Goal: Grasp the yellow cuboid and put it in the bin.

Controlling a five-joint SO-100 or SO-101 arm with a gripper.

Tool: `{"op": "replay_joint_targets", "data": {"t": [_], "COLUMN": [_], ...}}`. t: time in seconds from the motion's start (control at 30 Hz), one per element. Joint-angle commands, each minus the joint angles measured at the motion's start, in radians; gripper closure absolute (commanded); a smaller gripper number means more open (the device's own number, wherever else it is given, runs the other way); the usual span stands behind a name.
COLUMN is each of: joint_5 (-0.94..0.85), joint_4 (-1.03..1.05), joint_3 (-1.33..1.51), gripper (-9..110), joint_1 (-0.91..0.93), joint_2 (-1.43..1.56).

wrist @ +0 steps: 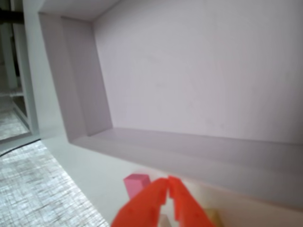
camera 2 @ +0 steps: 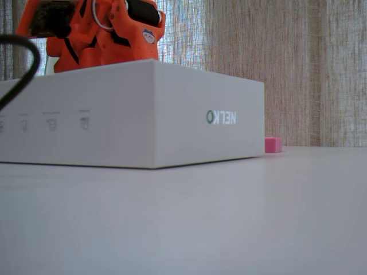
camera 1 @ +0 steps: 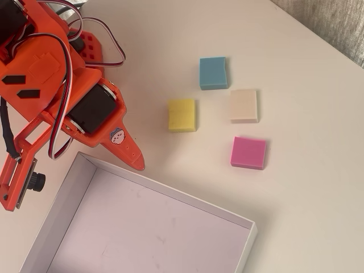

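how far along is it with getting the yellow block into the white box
Nothing looks done yet: the yellow cuboid lies on the table among the blue, cream and pink blocks, outside the bin, which looks empty in the overhead and wrist views. In hand: the gripper hangs near the bin's far wall, jaws together in the wrist view, holding nothing. Left: reach the cuboid, grasp it, carry it over and drop it in.

Four small blocks are counted on the desk [camera 1: 307, 187]: one yellow cuboid [camera 1: 182, 115], one blue block [camera 1: 213, 73], one cream block [camera 1: 244, 105], one pink block [camera 1: 248, 152]. One bin [camera 1: 170, 194] is seen. One orange arm [camera 1: 62, 96] with one gripper [camera 1: 138, 165] is counted.
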Motion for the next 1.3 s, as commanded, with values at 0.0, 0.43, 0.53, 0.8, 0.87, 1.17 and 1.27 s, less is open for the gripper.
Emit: {"op": "replay_joint_targets", "data": {"t": [0.0,0.43,0.53,0.8,0.87,1.17,1.27], "joint_5": [-0.060,-0.067,-0.069,-0.075,-0.075,-0.072,-0.060], "joint_4": [-0.003,-0.003,-0.014,-0.153,-0.140,0.103,0.216], "joint_3": [-0.002,-0.002,0.000,-0.227,-0.368,-1.015,-1.187], "gripper": [110,109,99,78,74,70,71], "joint_1": [-0.072,-0.080,-0.087,-0.202,-0.241,-0.397,-0.460], "joint_2": [0.002,0.002,0.002,-0.213,-0.350,-0.881,-0.999]}}
